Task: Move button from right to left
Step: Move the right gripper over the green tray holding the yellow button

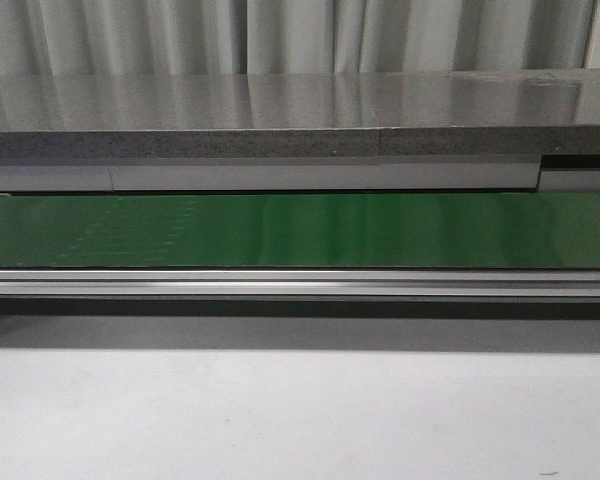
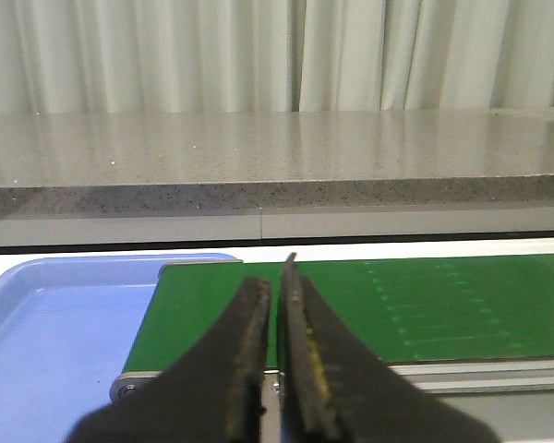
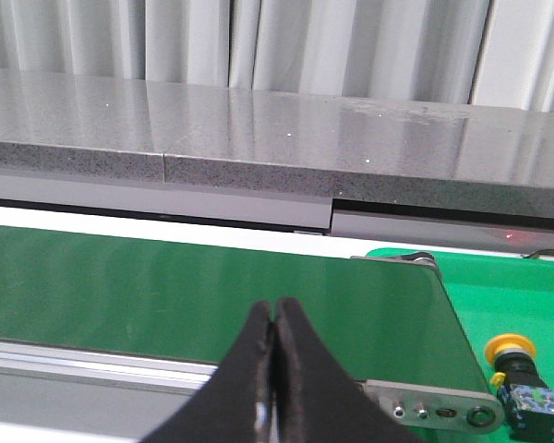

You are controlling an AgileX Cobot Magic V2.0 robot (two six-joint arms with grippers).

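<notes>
Right wrist view shows the yellow-headed black push-button (image 3: 526,380) lying on a bright green tray (image 3: 499,277) at the lower right, beside the dark green conveyor belt (image 3: 212,295), not yet gripped. Right tool (image 3: 274,318) is pressed together and empty; left tool (image 2: 275,295) is nearly closed, a thin slit remaining, near a blue tray (image 2: 55,332), probably the destination.

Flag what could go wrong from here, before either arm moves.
1. The button sits past the end of the green belt, at the very edge of the right wrist view, absent from the front view; locating it may be shaky.
2. The right gripper is shut; reaching without opening could knock the button.
3. The left gripper is shut too, and the blue tray beside the belt end looks shallow.
</notes>
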